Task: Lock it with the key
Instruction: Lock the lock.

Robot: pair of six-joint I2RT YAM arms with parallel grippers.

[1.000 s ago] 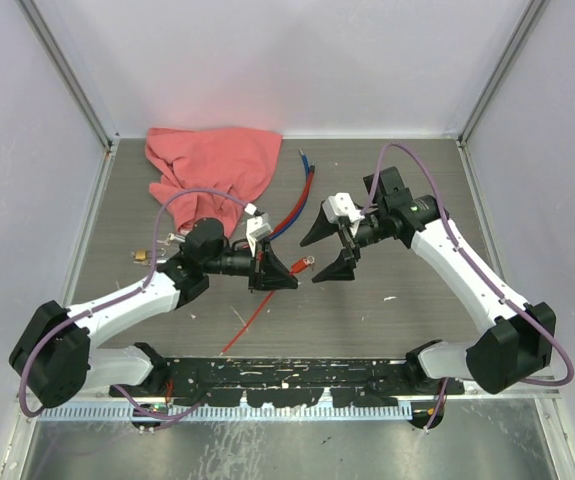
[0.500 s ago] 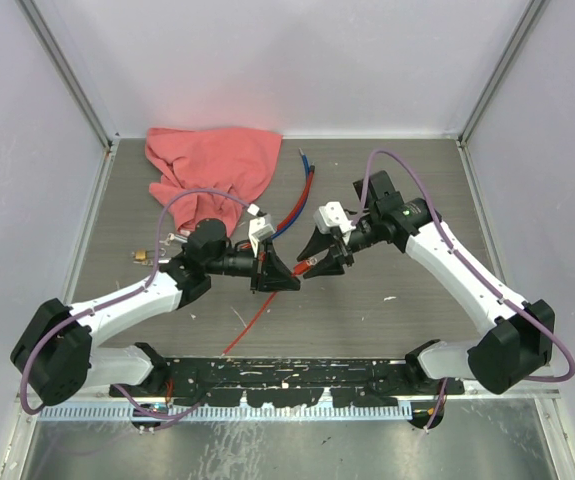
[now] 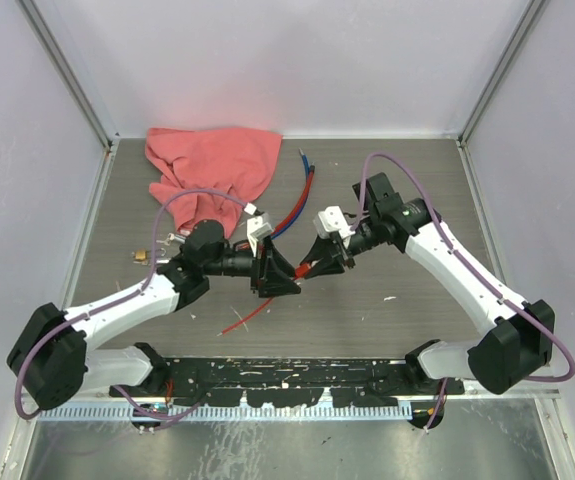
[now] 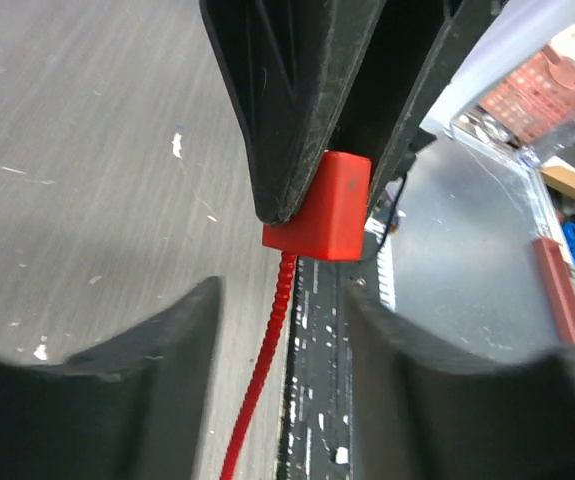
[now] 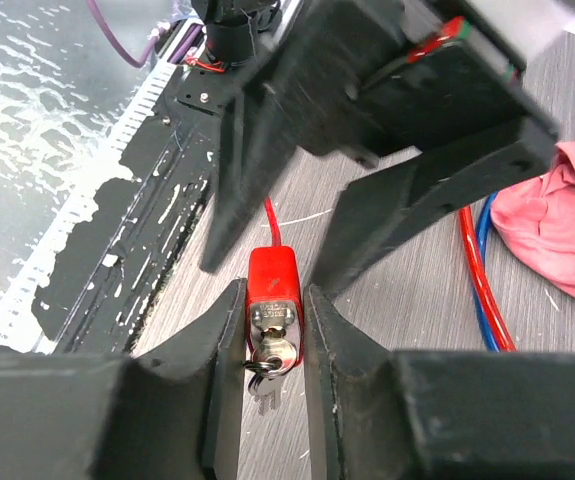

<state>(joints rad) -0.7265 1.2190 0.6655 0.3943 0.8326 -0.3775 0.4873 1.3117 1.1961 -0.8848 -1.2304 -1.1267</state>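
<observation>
A: Well, where's the red lock (image 5: 272,272)?
B: Over the middle of the bench (image 3: 417,300). The right tool (image 5: 272,295), reaching in from 3 o'clock, pinches its sides, with the key (image 5: 270,352) in its end.
A: And the left tool (image 4: 279,300)?
B: At the lock's 9 o'clock, jaws parted, gripping nothing; the red cable (image 4: 265,375) runs between them toward 7 o'clock.

overhead looks down; close wrists share lock (image 5: 272,290).
</observation>
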